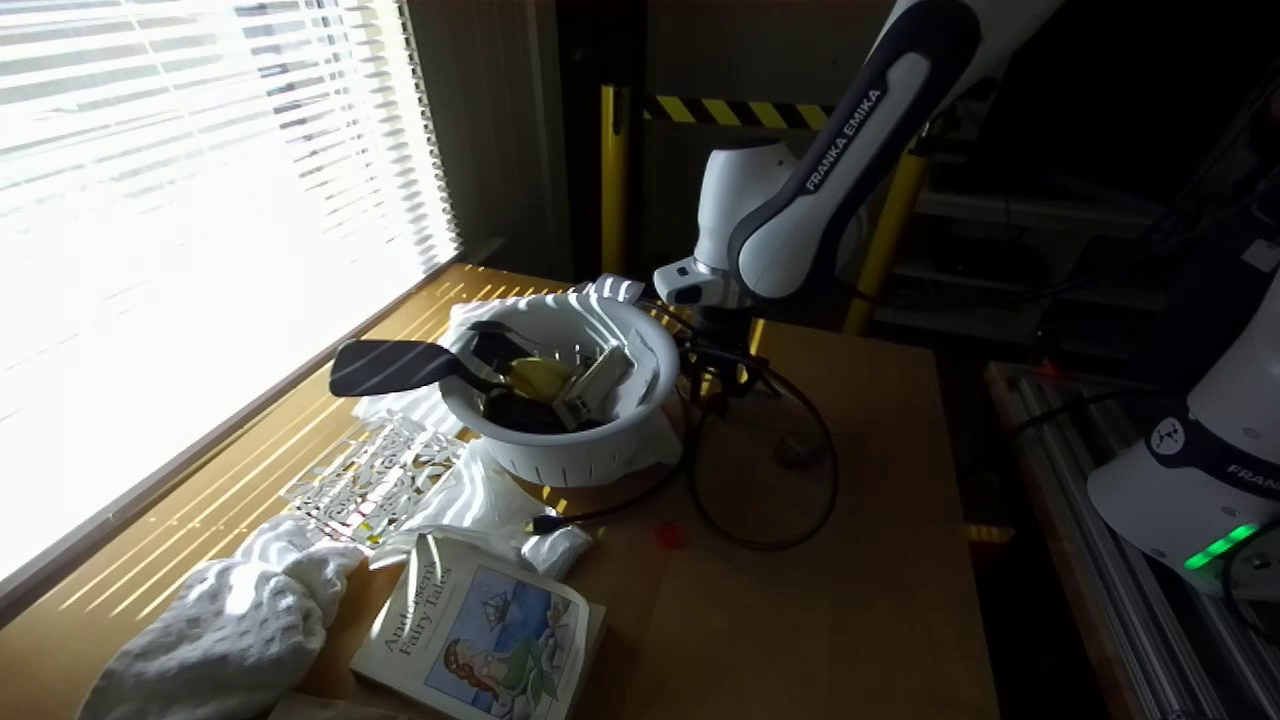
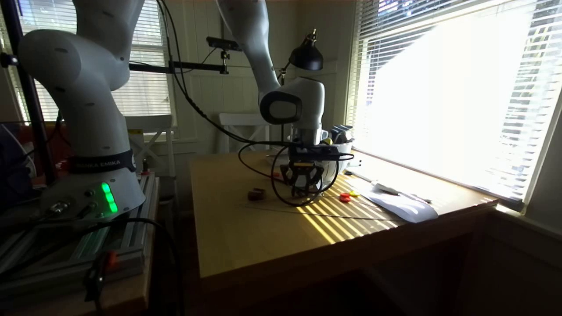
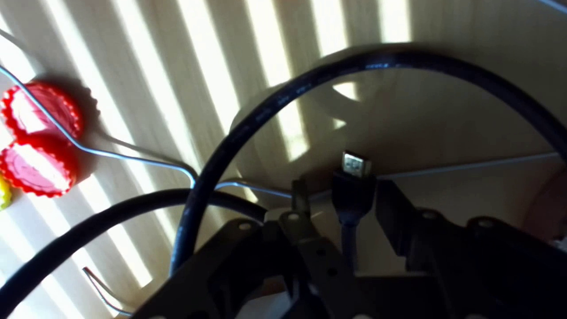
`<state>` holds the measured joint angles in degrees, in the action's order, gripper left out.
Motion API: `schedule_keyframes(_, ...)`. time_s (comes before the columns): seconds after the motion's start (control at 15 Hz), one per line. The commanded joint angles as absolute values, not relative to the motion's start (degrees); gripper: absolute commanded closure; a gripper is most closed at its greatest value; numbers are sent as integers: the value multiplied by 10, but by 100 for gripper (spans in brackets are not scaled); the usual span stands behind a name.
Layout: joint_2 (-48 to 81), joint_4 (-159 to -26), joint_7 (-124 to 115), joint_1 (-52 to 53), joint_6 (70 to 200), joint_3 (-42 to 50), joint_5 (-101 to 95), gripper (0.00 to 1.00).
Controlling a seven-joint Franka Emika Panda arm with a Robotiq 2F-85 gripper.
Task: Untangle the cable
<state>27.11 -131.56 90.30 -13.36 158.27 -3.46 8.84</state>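
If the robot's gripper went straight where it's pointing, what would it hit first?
Probably the cable's plug, seen between the parted jaws of the gripper. How deep the plug sits is unclear; behind it show a thin wire and the tabletop.

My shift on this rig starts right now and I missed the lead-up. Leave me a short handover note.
Gripper: jaws partly open, either side of a plug in the wrist view; no firm grip visible.
Cable: looped near the gripper and the white bowl in both exterior views; whether any loop wraps the gripper, I can't tell. Another cord end lies near the book.
Done: plug lined up between the jaws; cable not yet untangled.
Left: likely close on the plug, check the hold, then ease it clear of the loops.
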Motion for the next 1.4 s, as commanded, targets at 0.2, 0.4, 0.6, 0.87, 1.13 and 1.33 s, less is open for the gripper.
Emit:
schedule_keyframes(0.2,273,-1310,873,-138,1602,-33,62,100)
schedule_keyframes(0.4,236,-1324,817,-118,1544,1,34,96)
schedule_keyframes(0.6,161,-1347,771,-100,1489,47,-44,96)
schedule_keyframes(0.87,64,-1359,750,-100,1455,74,-129,96)
schedule_keyframes(1.13,-25,-1374,799,-105,1452,67,-92,96)
schedule_keyframes(1.33,-43,-1384,894,-86,1499,71,16,96)
